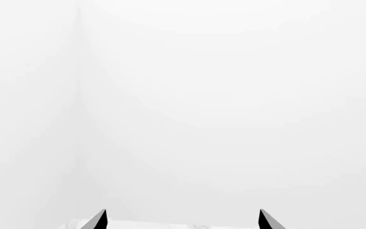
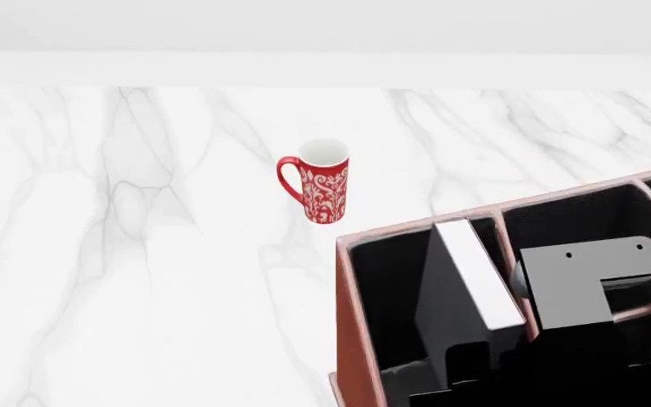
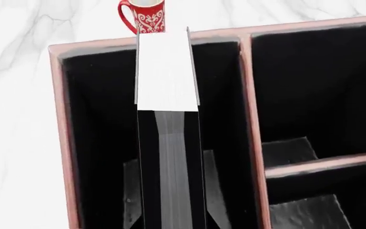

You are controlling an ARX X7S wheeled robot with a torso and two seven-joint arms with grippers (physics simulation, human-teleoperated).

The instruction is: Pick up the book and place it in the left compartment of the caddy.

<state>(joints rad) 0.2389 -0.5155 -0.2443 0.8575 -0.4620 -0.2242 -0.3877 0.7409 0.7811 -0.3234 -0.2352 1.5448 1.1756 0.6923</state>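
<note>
The right gripper (image 2: 475, 366) is clamped on the book (image 2: 461, 284), held upright inside the caddy's (image 2: 354, 339) left compartment (image 3: 100, 124): the placing step. Next, I judge, lower and release without tipping it. The left gripper (image 1: 183, 220) hangs empty, fingers apart.

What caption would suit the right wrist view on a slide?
Right gripper holds the black book upright inside the caddy's left compartment; red mug behind.
</note>
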